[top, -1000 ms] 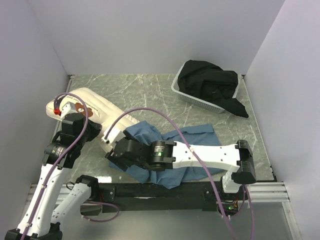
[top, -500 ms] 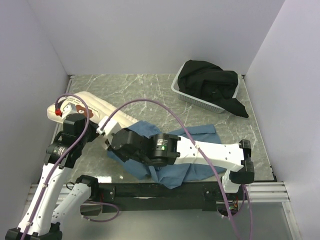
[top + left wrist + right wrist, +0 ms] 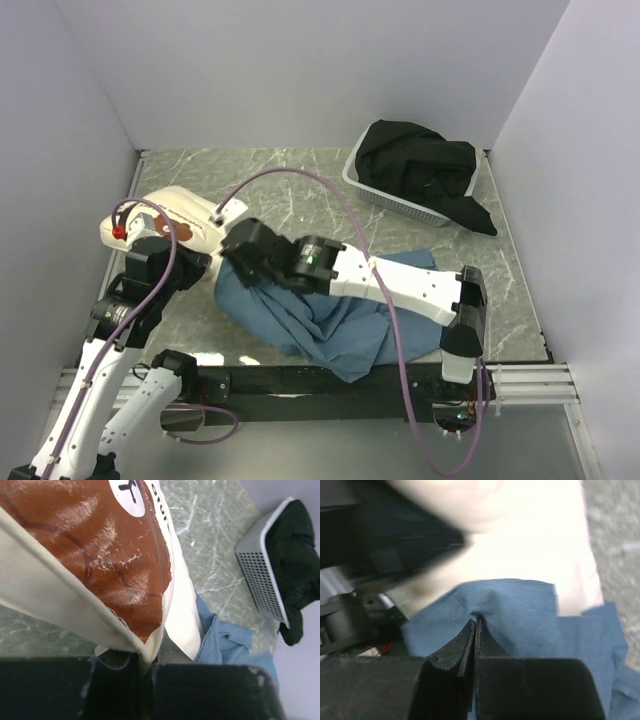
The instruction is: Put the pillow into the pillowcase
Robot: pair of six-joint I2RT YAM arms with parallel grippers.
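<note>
The cream-white pillow [image 3: 170, 207] with a brown bear print lies at the far left of the table, partly hidden by both arms. In the left wrist view the pillow [image 3: 100, 560] fills the upper left of the frame, and my left gripper [image 3: 147, 662] is shut on its lower edge. The dusty-blue pillowcase [image 3: 300, 320] spreads wrinkled over the near middle of the table, its upper left end raised against the pillow. My right gripper [image 3: 475, 622] is shut on a pinch of the pillowcase [image 3: 510, 610], close against the pillow [image 3: 530, 540]. In the top view the right gripper [image 3: 238, 252] sits beside the left gripper [image 3: 190, 262].
A grey mesh basket [image 3: 380, 195] holding black cloth [image 3: 425, 170] stands at the back right, also the basket [image 3: 257, 570] in the left wrist view. White walls close in the left, back and right sides. Purple cables loop over both arms.
My right gripper has shut on the pillowcase. The pillowcase now bunches under the right arm. The left arm has shifted slightly.
</note>
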